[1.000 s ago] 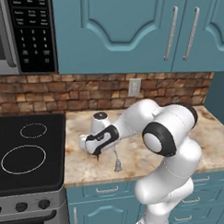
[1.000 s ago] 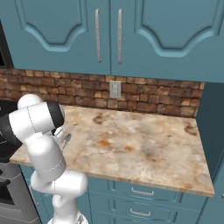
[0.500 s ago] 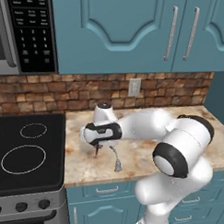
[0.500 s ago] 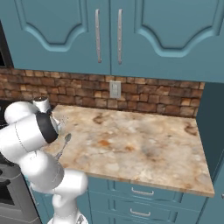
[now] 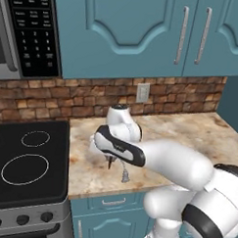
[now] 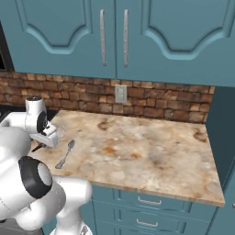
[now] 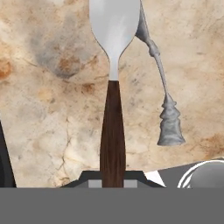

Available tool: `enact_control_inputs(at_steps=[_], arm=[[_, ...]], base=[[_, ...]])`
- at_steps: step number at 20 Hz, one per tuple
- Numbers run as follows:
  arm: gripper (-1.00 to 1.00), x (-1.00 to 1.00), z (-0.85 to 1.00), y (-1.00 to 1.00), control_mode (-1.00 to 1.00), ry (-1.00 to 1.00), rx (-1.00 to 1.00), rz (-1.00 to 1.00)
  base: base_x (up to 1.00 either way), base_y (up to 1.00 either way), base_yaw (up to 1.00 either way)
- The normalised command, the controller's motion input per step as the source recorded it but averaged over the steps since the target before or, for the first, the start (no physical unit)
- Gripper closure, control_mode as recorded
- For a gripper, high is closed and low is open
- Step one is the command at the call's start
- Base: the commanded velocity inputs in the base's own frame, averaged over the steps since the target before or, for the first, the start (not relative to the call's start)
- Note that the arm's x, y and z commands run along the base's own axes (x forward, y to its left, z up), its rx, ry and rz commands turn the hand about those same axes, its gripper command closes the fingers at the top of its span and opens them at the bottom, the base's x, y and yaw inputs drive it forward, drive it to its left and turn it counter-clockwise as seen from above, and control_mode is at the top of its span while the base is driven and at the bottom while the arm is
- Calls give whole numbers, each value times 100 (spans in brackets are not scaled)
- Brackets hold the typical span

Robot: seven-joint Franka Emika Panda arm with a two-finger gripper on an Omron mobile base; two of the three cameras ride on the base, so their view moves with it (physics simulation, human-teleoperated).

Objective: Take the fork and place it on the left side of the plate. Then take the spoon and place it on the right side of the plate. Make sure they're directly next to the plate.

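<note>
Fork (image 7: 113, 127), silver head and dark brown handle, gripped and lifted.
Gripper (image 7: 113, 177) clamped on handle end; arm shifted over counter since 1 s ago. Silver-grey metal spoon (image 6: 65, 153) lies just beside fingers.

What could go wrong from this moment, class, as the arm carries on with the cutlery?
1. The gripper pinches the fork at the very end of its brown handle; the long free end may swing or slip out.
2. The spoon lies on the counter close beside the fork, so a low move could knock it.
3. The spoon sits near the counter's front edge and could be pushed off.
</note>
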Motion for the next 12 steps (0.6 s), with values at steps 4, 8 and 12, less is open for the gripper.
enact_control_inputs(at_steps=[4,8,12], arm=[[100,-40,11,-25,-100,-4,0,0],[100,-7,6,-3,-100,-1,0,0],[100,0,0,0,-100,0,0,0]], base=[[0,0,0],[0,0,0],[0,0,0]])
